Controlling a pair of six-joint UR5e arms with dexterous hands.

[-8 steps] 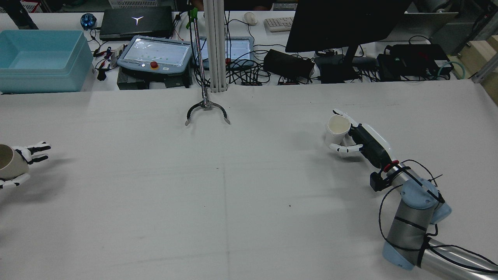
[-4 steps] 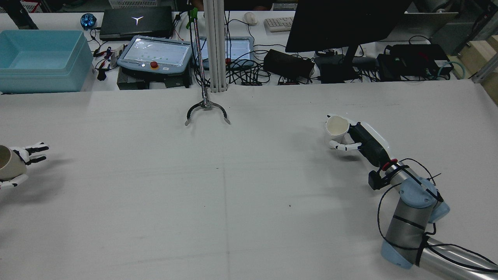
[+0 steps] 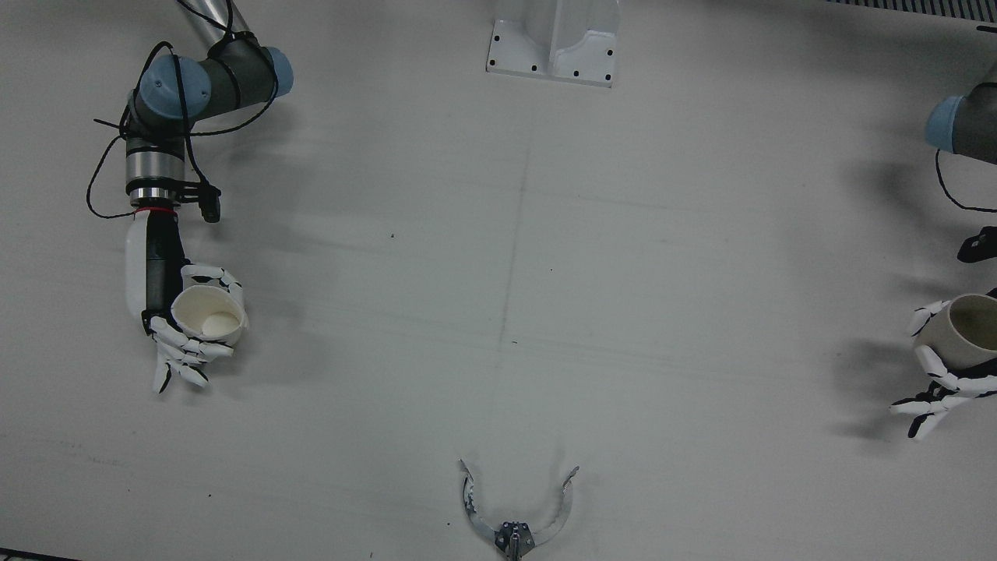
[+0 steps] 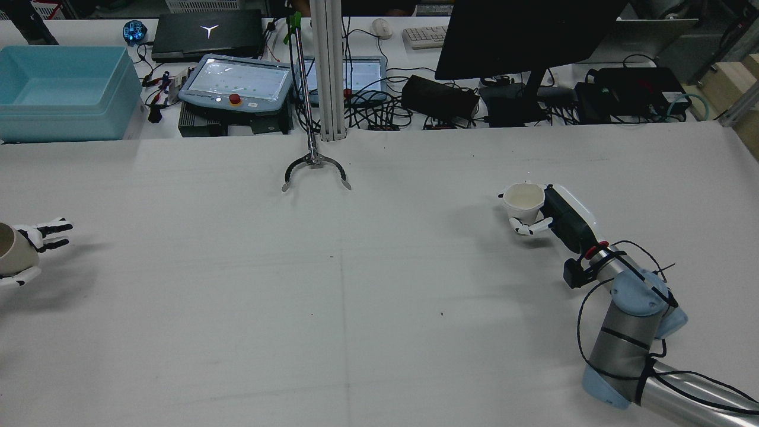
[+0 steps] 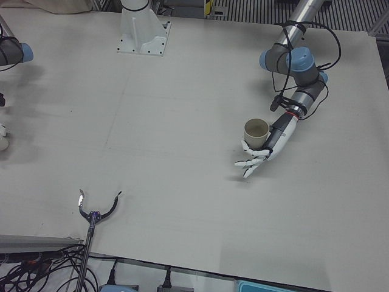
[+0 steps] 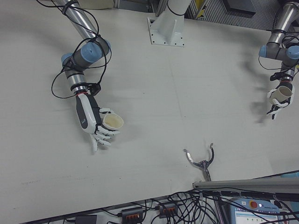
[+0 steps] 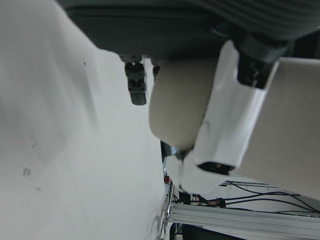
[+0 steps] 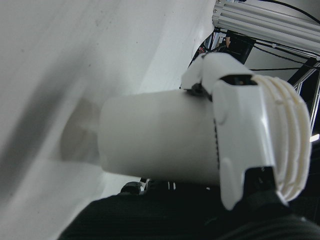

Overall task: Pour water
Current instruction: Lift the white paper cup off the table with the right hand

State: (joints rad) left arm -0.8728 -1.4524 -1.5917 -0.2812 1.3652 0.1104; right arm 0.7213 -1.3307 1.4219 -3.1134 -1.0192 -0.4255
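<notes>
Well apart, the right hand (image 3: 181,327) curls its fingers (image 3: 187,352) round a white cup (image 3: 207,313), while the left hand (image 3: 945,378) clasps a beige cup (image 3: 966,329) likewise.

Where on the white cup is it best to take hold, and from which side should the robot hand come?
Grip the side wall of the white cup at about mid-height, coming in from the side, as the right robot hand holds it. The wall is round, so fingers can wrap around it. The mouth faces up and should stay clear for pouring.
</notes>
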